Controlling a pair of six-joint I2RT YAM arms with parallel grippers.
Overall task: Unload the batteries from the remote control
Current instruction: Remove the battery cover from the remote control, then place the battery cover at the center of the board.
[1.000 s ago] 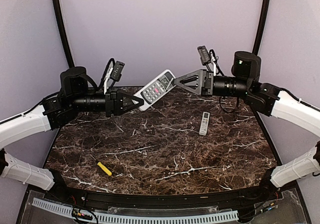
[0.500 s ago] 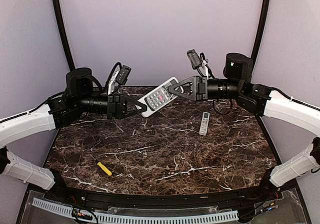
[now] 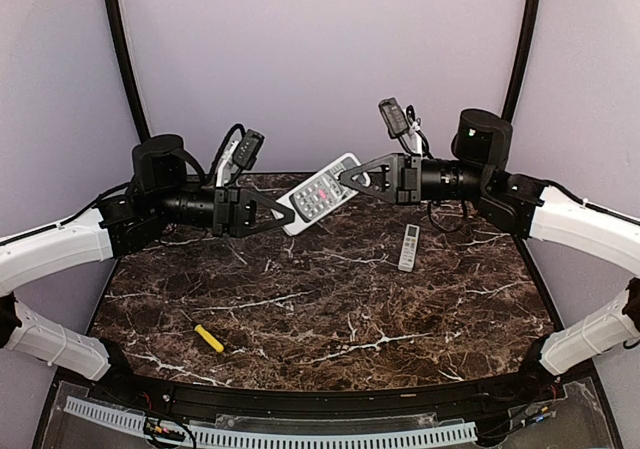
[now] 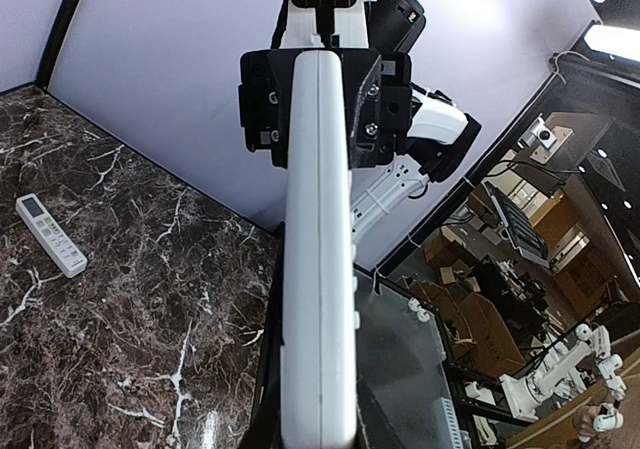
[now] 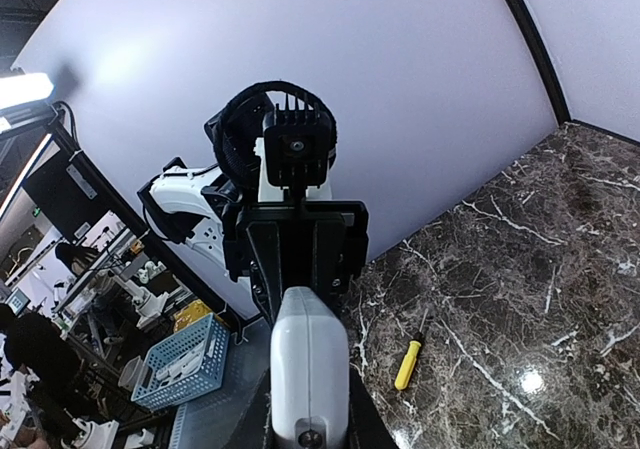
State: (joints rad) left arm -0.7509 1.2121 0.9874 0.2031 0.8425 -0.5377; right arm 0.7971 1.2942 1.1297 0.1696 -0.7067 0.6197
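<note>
Two grippers hold one white remote control [image 3: 320,194] in the air above the far side of the table [image 3: 330,309]. We see the left gripper [image 3: 280,212] closed on the remote control's lower, nearer end, and the right gripper [image 3: 347,180] closed on its upper, farther end. The remote control slopes upward from left to right, button face toward the top camera.

In the left wrist view its thin edge runs from between that arm's own fingers up to the right gripper clamped at the far end. The right wrist view shows the matching arrangement from the other end.

We cannot see the batteries in any view.

A smaller remote [image 3: 410,247] lies flat on the table below the right arm. A yellow-handled screwdriver [image 3: 209,338] lies near the front left, well apart from both remotes.
</note>
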